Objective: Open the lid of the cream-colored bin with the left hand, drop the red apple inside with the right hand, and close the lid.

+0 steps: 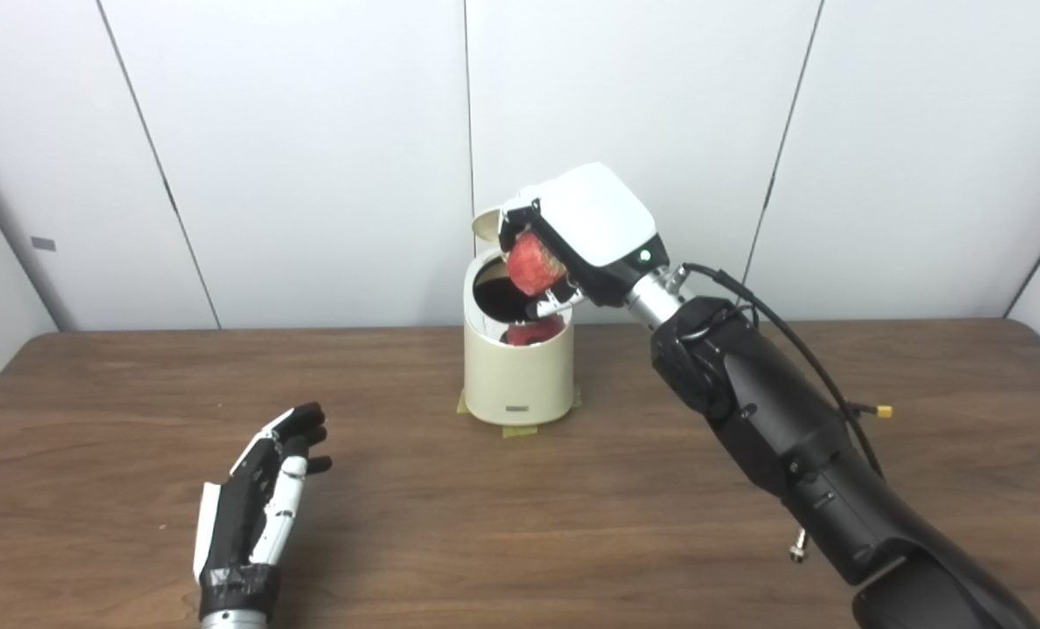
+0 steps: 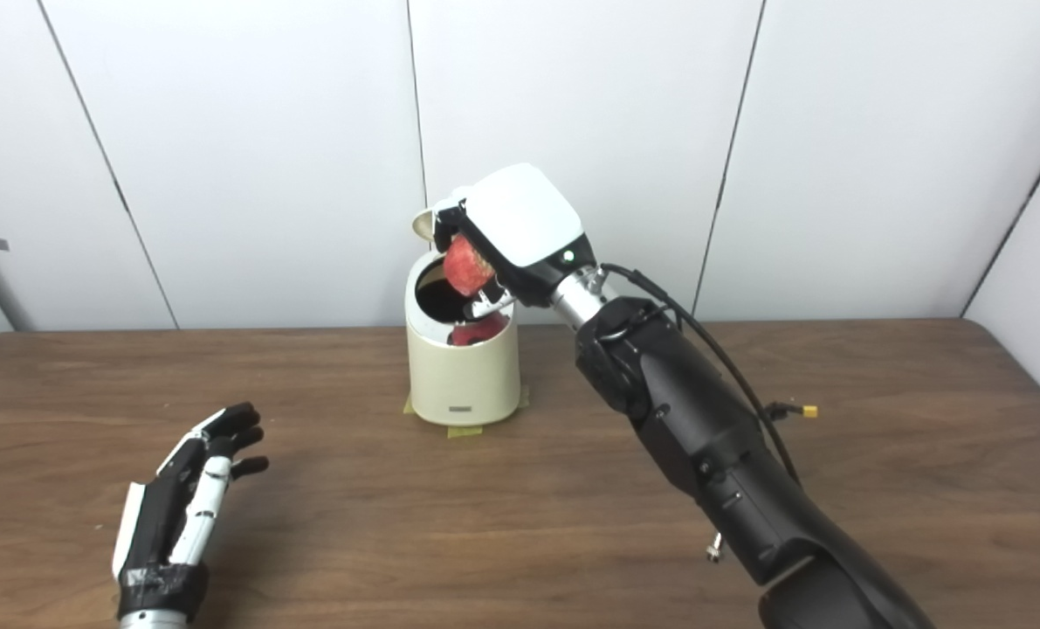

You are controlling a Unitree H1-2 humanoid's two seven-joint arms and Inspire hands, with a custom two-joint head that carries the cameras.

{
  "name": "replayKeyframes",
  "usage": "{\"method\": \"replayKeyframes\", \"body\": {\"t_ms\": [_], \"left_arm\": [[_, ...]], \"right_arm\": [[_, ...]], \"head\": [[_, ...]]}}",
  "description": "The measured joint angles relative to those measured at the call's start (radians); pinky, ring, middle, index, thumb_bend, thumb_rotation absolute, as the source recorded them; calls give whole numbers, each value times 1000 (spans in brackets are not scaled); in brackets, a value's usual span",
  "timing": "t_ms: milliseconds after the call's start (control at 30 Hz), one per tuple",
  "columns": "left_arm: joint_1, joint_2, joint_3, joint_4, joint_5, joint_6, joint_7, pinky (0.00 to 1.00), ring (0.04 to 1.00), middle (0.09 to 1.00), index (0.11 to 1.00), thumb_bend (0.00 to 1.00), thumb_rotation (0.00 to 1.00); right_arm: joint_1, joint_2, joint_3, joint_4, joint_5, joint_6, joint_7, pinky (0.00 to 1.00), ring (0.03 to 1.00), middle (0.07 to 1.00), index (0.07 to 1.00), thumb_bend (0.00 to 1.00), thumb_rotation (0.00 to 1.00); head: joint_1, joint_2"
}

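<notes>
Lower left of frame: black-and-white left hand (image 1: 262, 498) lies over the brown wooden table (image 1: 520, 524), fingers loosely spread, holding nothing. Centre: right hand (image 1: 572, 240) clasps the round red apple (image 1: 533, 262) directly above the mouth of the cream-coloured cylindrical bin (image 1: 518, 367). Its cream lid (image 1: 486, 223) stands raised behind.

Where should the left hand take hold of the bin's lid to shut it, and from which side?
Probably at the lid's raised front edge, coming from the left and above. The lid stands tipped up behind the cream-colored bin's opening, and the right hand, holding the red apple, fills the right side over the mouth. The left hand hangs open over the table, far off.
</notes>
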Motion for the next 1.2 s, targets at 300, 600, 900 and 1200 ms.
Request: {"method": "replayKeyframes", "body": {"t_ms": [300, 600, 900, 1200], "left_arm": [[0, 0, -5, 0, 1, 0, 0, 696, 799, 810, 761, 323, 631], [0, -1, -6, 0, 0, 0, 0, 699, 798, 809, 770, 337, 635], [0, -1, -6, 0, -1, 0, -2, 711, 802, 809, 770, 336, 635], [0, -1, -7, 0, 1, 1, -2, 706, 802, 811, 773, 336, 635]], "right_arm": [[6, -12, 1, -21, -2, 25, 18, 364, 466, 574, 470, 502, 0], [8, -15, 12, -22, -21, 26, 5, 417, 511, 588, 483, 522, 103], [8, -15, 14, -21, -41, 31, -13, 454, 573, 641, 529, 744, 89], [9, -15, 14, -21, -40, 32, -30, 464, 583, 642, 569, 976, 70]], "head": [[-3, -3], [-3, -3], [-3, 0], [-3, 0]]}}
